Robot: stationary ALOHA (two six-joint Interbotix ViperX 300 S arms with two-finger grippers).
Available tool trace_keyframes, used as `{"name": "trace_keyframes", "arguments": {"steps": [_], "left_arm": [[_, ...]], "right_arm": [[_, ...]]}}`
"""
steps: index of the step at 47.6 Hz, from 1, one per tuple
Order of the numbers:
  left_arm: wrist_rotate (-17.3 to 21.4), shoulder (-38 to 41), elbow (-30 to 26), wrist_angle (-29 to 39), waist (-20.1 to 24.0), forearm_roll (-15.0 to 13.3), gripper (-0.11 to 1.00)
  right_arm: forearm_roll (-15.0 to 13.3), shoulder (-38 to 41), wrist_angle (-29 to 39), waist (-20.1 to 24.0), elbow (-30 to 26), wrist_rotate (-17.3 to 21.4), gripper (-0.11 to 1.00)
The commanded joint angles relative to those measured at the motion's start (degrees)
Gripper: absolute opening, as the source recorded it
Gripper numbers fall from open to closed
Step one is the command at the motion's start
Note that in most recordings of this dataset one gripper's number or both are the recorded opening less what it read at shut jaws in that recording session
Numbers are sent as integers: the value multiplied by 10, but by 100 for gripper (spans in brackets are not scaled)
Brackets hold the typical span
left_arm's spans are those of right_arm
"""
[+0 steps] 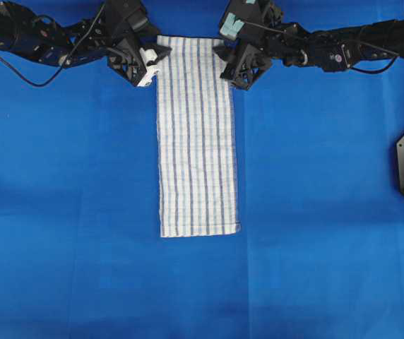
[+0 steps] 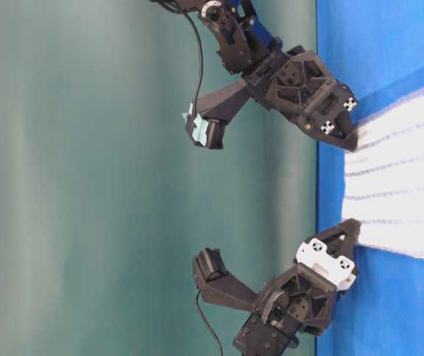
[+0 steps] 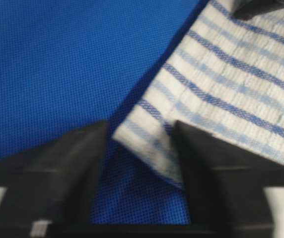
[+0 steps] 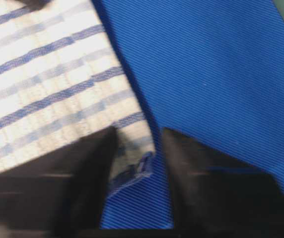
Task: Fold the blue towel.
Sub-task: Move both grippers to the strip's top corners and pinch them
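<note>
left gripper [image 3: 141, 148] – straddling blue-striped white towel [image 1: 196, 134] corner | right gripper [image 4: 138, 153] – straddling opposite corner

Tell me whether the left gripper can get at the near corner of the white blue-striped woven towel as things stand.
Probably yes: the left gripper already straddles that corner of the white blue-striped woven towel, with nothing lying between.

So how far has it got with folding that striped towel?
The blue-striped white towel already lies as a long narrow strip on the table covering, which suggests one fold is done. Right now the left hand and right hand each straddle a corner at the strip's far end, jaws partly closed around the cloth. Still to come, probably: lifting that end and carrying it over to the other end.
</note>
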Motion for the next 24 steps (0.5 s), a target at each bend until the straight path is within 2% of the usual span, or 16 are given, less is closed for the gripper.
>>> {"name": "trace_keyframes", "arguments": {"steps": [1,5,7,9,24], "left_arm": [[4,-8,-8,-1,-4,1,35],[12,-8,-9,-1,-7,2,14],[16,-8,-10,-1,-8,1,6],[20,-8,-10,0,-10,2,2],[30,-14,-15,1,-12,2,3]], "right_arm": [[1,-5,-4,0,-7,-2,62],[1,-5,-2,0,-6,-2,38],[1,-5,1,0,-7,-2,31],[1,-5,4,0,-7,-2,30],[2,-11,5,0,-8,-1,30]]}}
